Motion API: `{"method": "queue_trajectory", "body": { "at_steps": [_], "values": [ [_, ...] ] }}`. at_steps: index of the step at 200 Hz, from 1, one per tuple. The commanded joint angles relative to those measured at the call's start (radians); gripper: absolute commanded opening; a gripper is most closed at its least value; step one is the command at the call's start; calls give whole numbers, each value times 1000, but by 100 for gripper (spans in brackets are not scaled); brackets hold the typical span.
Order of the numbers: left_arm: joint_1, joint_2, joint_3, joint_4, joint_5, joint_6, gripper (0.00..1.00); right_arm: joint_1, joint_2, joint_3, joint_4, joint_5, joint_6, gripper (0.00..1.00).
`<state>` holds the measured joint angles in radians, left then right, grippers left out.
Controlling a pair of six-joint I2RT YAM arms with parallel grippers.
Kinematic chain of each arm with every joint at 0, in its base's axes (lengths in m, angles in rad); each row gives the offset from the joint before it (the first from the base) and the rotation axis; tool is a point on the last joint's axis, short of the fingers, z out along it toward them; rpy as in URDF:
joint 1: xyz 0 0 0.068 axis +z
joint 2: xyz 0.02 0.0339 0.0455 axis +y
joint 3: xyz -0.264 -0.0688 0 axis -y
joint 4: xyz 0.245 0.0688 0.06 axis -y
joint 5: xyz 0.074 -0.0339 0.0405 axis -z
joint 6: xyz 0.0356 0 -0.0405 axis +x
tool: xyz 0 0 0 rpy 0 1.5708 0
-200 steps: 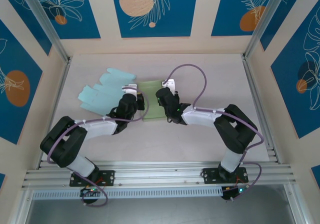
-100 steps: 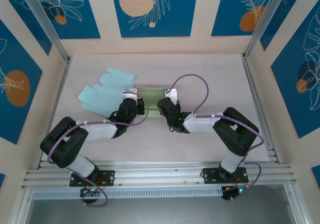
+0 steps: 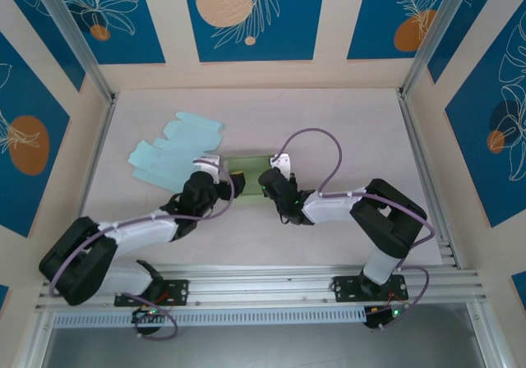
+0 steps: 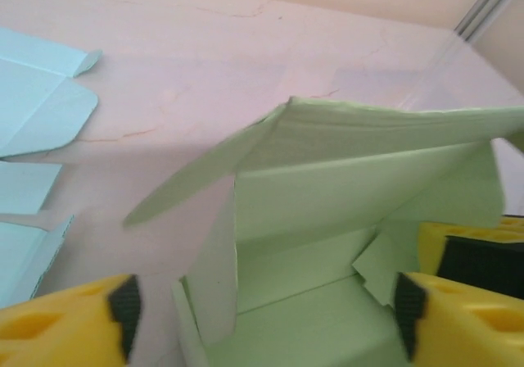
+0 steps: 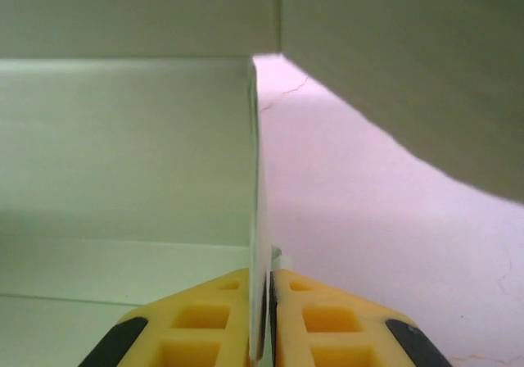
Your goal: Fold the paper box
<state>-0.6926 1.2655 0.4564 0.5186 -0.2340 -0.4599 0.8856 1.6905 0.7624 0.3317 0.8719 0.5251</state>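
The green paper box (image 3: 246,168) lay on the table directly between the two claws, its long axis running from one claw to the other. The right gripper (image 5: 262,301) was clamped on a thin upright wall of the box, held edge-on between its pads. The left gripper (image 4: 266,314) had its jaws wide apart, with the open box end just ahead between them. Both arms reached low and inward. The left arm appeared free to work the raised flap.
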Motion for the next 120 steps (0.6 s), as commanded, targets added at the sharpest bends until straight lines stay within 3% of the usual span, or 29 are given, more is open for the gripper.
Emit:
{"method": "queue_trajectory", "body": {
  "at_steps": [1, 39, 79, 97, 120],
  "values": [
    [-6, -95, -37, -70, 18, -16, 98, 12, -11, -20, 33, 25, 33, 15],
    [-6, -302, -70, -193, 2, -23, 100, 20, -7, -28, 38, 36, 34, 15],
    [-5, -523, 14, -348, -99, 53, 96, 24, -5, -24, 45, 40, 26, 15],
    [1, -522, 141, -453, -144, 147, 91, 24, -5, -18, 47, 36, 23, 15],
    [31, -430, 370, -705, -128, 245, 95, 27, -20, -10, 24, 32, 21, 15]
  ]
}}
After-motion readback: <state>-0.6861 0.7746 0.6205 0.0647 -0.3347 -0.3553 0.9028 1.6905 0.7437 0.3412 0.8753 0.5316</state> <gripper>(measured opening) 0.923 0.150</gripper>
